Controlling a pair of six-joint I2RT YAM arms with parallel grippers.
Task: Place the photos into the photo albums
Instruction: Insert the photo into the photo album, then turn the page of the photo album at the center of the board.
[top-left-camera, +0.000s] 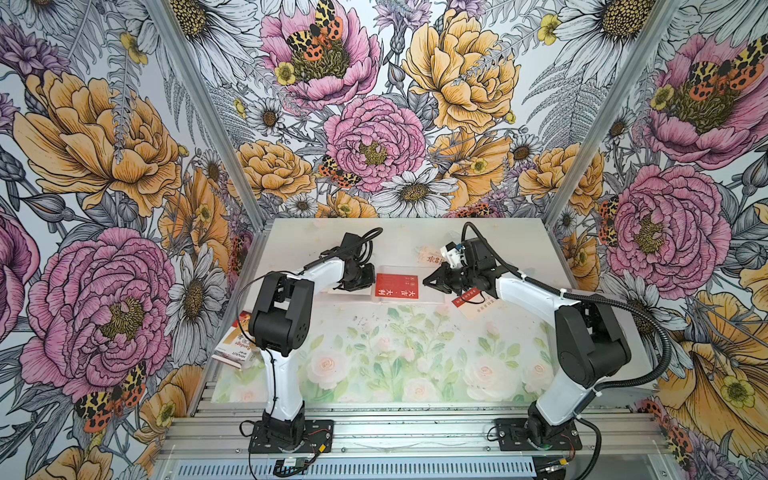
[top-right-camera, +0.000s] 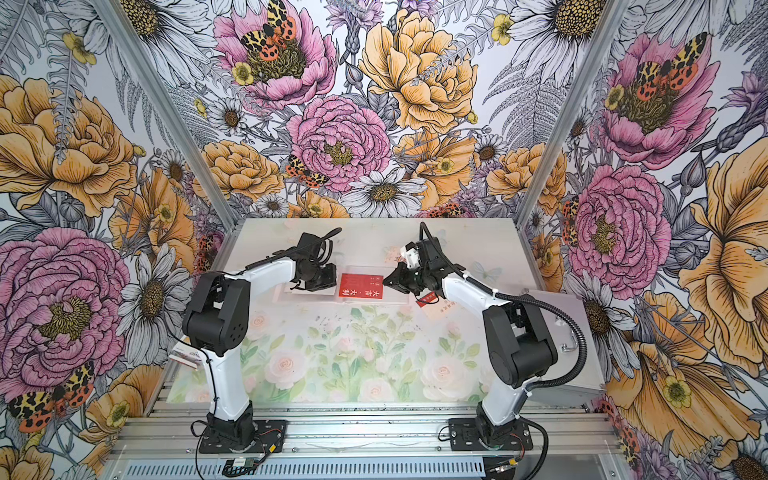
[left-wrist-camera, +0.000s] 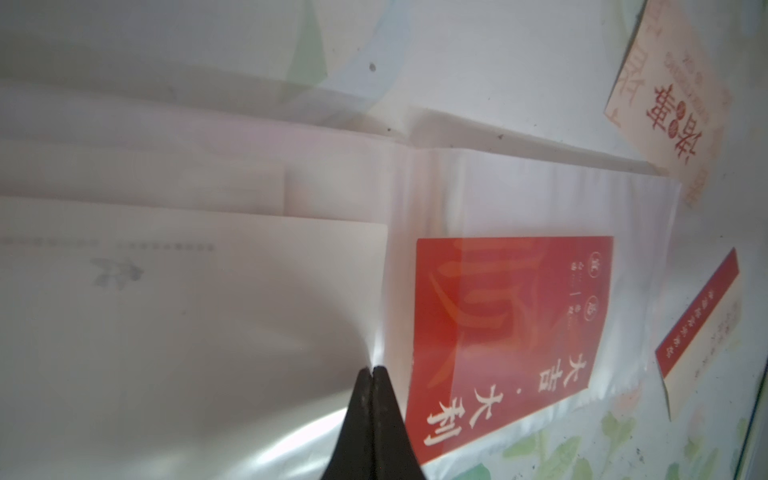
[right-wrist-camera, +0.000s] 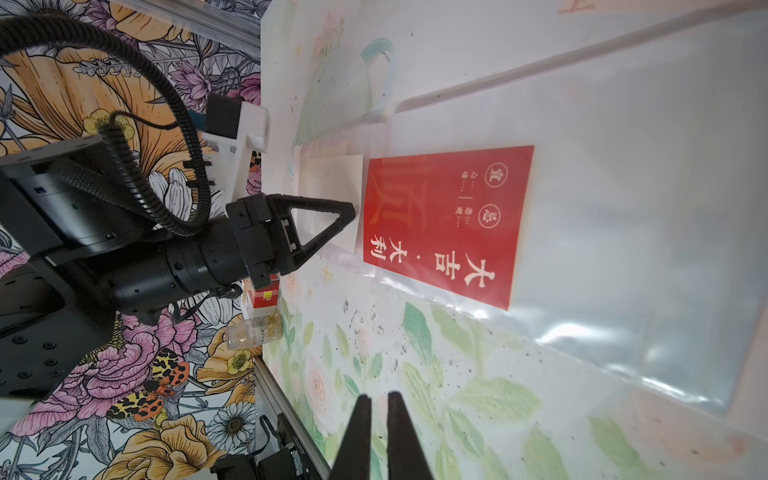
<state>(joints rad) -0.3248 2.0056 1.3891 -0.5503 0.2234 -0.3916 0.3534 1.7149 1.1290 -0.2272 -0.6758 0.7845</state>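
Observation:
The photo album (left-wrist-camera: 166, 311) lies open at the back middle of the table (top-left-camera: 374, 353), showing pale pages and clear sleeves (right-wrist-camera: 623, 208). A red photo (top-left-camera: 397, 286) with white characters lies flat on its right page, also seen in the other top view (top-right-camera: 360, 286). My left gripper (left-wrist-camera: 372, 368) is shut, pinching a clear page edge just left of that red photo. My right gripper (right-wrist-camera: 379, 397) hovers to the right of the album, its fingers nearly together with nothing between them. A cream photo (left-wrist-camera: 673, 104) lies behind the album. A red-striped photo (left-wrist-camera: 698, 316) lies partly under my right arm.
A red-and-white box (top-left-camera: 235, 345) sits at the table's left edge, with a small bottle (right-wrist-camera: 253, 334) next to it. A silver metal case (top-right-camera: 569, 332) stands off the right side. Flowered walls enclose the back and both sides.

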